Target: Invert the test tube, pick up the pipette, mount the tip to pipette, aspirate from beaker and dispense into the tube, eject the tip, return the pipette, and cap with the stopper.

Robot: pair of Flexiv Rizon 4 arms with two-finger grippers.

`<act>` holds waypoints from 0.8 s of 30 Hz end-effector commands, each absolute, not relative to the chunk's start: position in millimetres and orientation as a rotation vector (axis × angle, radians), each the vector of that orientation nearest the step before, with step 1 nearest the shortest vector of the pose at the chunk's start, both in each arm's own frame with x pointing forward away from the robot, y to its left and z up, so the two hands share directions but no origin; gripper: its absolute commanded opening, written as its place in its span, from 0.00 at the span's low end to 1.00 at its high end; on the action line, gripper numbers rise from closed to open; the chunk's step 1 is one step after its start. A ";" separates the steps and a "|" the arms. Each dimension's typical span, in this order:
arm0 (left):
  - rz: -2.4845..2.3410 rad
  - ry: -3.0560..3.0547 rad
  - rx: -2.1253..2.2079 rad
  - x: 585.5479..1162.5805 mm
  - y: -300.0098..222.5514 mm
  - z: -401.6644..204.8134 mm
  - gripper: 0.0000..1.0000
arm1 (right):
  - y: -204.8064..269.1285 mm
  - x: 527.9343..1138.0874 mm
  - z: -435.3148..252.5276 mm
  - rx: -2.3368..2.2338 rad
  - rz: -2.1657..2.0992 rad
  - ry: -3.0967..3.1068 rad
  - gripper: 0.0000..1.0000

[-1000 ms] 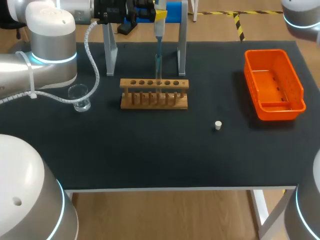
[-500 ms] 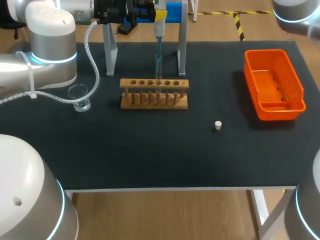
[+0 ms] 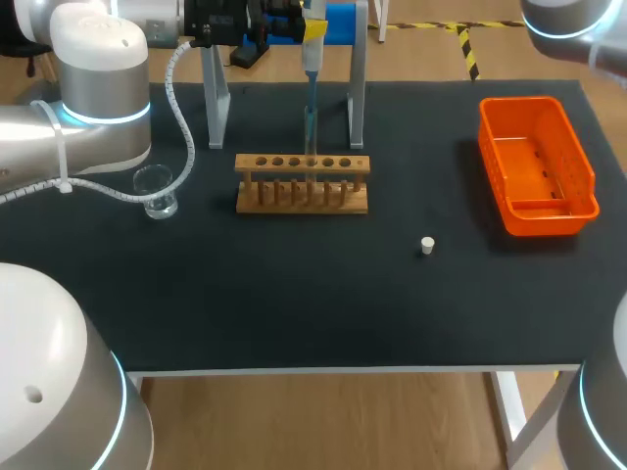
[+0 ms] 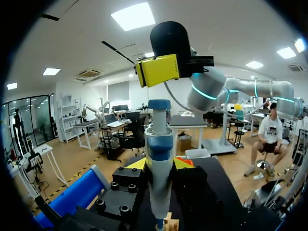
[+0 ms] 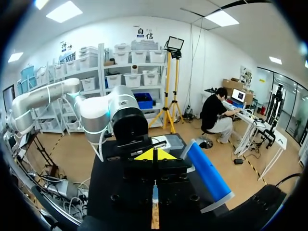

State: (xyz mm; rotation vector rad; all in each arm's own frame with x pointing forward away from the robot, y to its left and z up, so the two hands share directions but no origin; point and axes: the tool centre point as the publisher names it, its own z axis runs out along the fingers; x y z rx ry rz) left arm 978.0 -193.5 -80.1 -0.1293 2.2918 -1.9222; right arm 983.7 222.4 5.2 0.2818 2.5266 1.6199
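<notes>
Left wrist view shows left gripper (image 4: 159,164) clamped on pipette (image 4: 159,144), head view shows tube (image 3: 310,130) and rack (image 3: 302,184) beneath it, right gripper (image 5: 154,155) tips pressed together.

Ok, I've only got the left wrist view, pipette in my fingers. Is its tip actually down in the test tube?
Observer: Yes. From the head view, the pipette stands upright with its lower end inside the test tube, which sits in a middle hole of the wooden rack.
Operator: And the stopper?
Observer: The white stopper lies loose on the table, nearer the robot than the rack and to its right, touching nothing.
Operator: The beaker?
Observer: The beaker stands upright to the rack's left, apart from it.
</notes>
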 end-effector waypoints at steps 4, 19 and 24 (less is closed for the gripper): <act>-1.924 2.285 -0.130 977.7 -194.1 -80.9 0.00 | 223.4 983.5 3.7 0.283 1.607 2.545 0.00; -1.924 2.285 -0.130 977.7 -194.1 -80.9 0.00 | 222.4 982.0 -6.1 0.284 1.595 2.577 0.00; -1.924 2.285 -0.130 977.7 -194.1 -80.9 0.00 | 221.9 981.6 -8.1 0.285 1.593 2.582 0.00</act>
